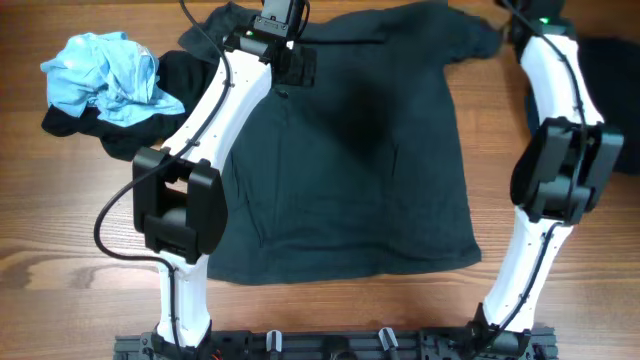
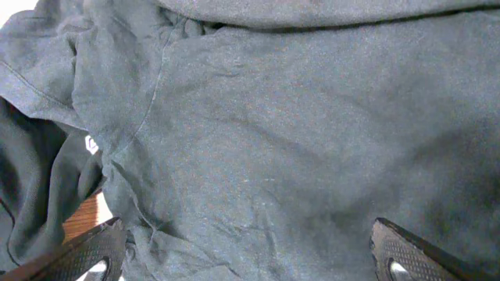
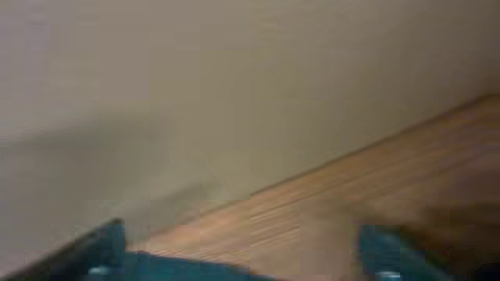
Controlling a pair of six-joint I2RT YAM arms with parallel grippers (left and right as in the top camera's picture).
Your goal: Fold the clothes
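Observation:
A dark teal T-shirt [image 1: 350,160] lies spread flat on the wooden table, collar toward the far edge. My left gripper [image 1: 292,62] hovers over the shirt's far left shoulder. In the left wrist view its fingers [image 2: 250,261] are wide apart and empty, with the shirt's wrinkled cloth [image 2: 297,140] below them. My right arm [image 1: 555,80] reaches to the far right corner of the shirt, its gripper at the frame's top edge. The right wrist view is blurred. Its fingers [image 3: 246,254] are spread apart over the table [image 3: 351,203], with a strip of dark cloth [image 3: 187,269] low between them.
A light blue garment [image 1: 105,75] lies crumpled on a black garment [image 1: 90,125] at the far left. Another dark garment [image 1: 610,55] lies at the far right edge. A pale wall [image 3: 195,78] rises behind the table.

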